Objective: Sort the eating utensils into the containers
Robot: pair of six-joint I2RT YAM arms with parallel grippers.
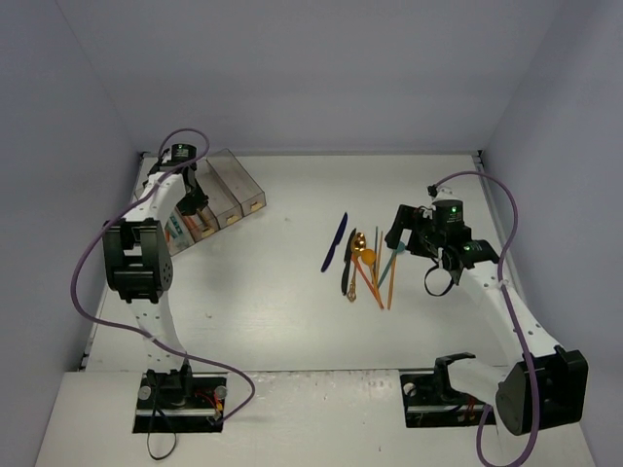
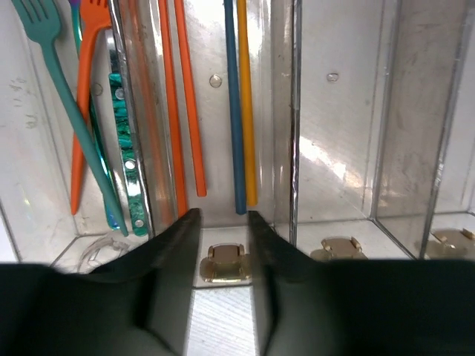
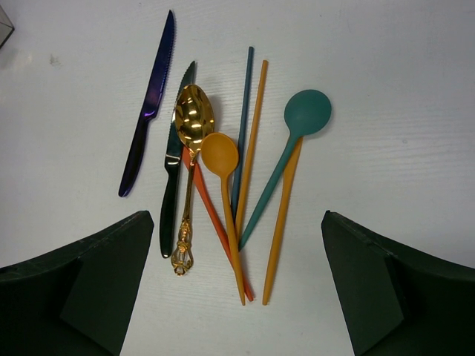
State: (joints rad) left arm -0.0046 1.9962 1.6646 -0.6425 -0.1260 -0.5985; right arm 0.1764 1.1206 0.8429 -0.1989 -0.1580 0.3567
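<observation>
While the left gripper (image 2: 224,297) hangs at the labelled end of the tray of bins (image 1: 230,191), its black fingers (image 2: 167,289) stand only a narrow gap apart and grasp nothing, one tan label (image 2: 223,261) showing between them. Its arm rises from the near base, folds at a high elbow and reaches to the tray at the table's (image 1: 273,321) far left. Inside the tray, the left-hand bin holds a teal fork (image 2: 49,70) and an orange fork (image 2: 92,22), and the next bin holds orange, blue and yellow sticks. Loose utensils lie well right of the tray: the iridescent purple knife (image 3: 148,104) nearest it, then a black knife (image 3: 174,174), a gold spoon (image 3: 193,122), an orange spoon (image 3: 220,156), thin blue and orange sticks, and a teal spoon (image 3: 306,113) farthest. The right gripper (image 3: 237,297) hovers above these, released, fingers spread wide and touching none, its arm going rightward from its base to the elbow, then back up and leftward, with the wrist tilted to the left.
</observation>
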